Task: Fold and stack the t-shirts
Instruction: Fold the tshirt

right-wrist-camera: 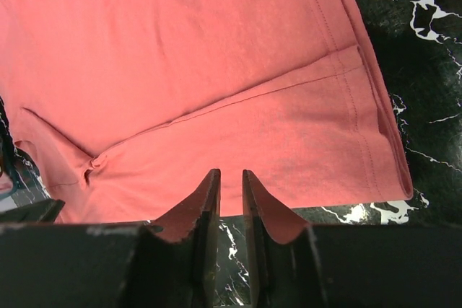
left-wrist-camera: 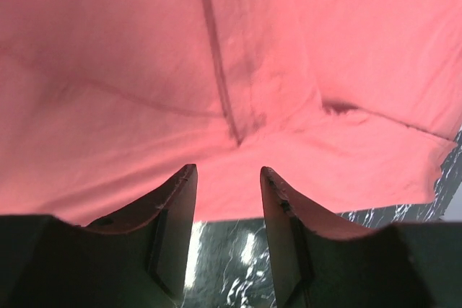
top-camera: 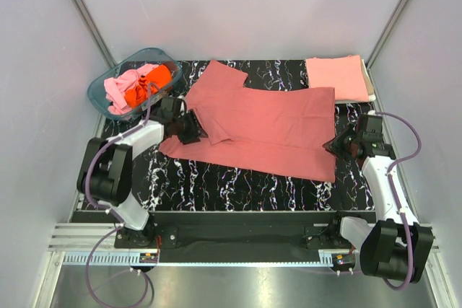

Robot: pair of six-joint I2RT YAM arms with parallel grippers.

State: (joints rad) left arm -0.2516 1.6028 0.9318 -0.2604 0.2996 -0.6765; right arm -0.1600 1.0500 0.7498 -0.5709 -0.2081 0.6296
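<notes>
Across the black marbled tabletop [top-camera: 238, 182] lies the brick-red cotton t-shirt [top-camera: 267, 124], spread flat. Left gripper [left-wrist-camera: 228, 178] sits at its near edge, jaws spread, cloth just beyond the tips. Right gripper [right-wrist-camera: 230, 182] is at the hem end, jaws nearly together, gripping nothing.

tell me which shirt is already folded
The salmon-pink t-shirt at the table's far right corner, a neat rectangle. The brick-red t-shirt lies spread out; the others sit bunched in the teal tub.

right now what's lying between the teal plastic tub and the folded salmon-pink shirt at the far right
In the top view, only the spread brick-red t-shirt on the black marbled table lies between teal tub and folded salmon-pink shirt.
</notes>
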